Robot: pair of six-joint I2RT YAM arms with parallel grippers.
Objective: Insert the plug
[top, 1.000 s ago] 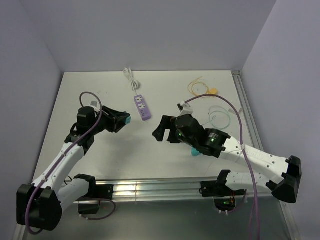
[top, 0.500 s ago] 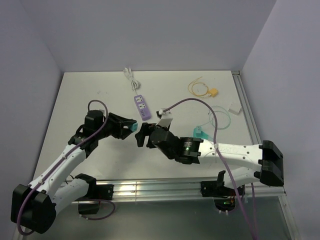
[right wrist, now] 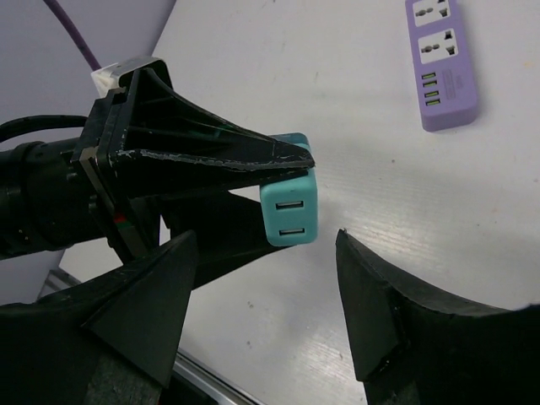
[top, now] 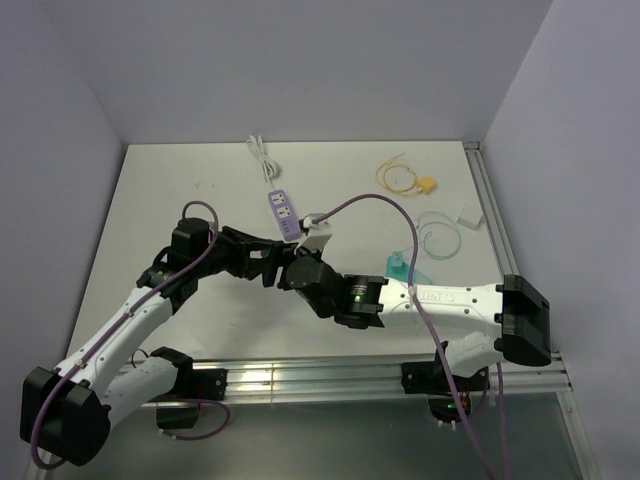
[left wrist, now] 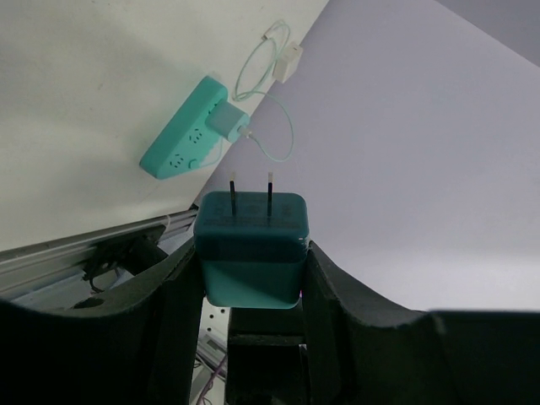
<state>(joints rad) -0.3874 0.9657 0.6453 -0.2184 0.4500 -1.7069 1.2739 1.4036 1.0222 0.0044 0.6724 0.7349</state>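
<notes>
The small yellow-tan plug [top: 427, 184] lies on its looped yellow cable [top: 393, 175] at the back right of the table, far from both grippers. My left gripper [left wrist: 251, 253] is shut on a teal two-prong USB charger block [left wrist: 251, 240], prongs pointing away from the wrist. The block also shows in the right wrist view [right wrist: 289, 211], USB ports facing the camera. My right gripper [right wrist: 267, 236] is open and empty, its jaws on either side of and just short of that block. In the top view the two grippers meet [top: 275, 265] in front of the purple power strip [top: 284, 213].
The purple strip [right wrist: 440, 63] has a white cord [top: 260, 155] running back. A teal power strip [top: 405, 265] with a pale cable looped from it lies at the right, partly under my right arm. A white adapter [top: 467, 216] lies near the right rail.
My right arm has swung left across the table until its open gripper faces the left gripper. The left gripper has moved a little right with the teal block.
</notes>
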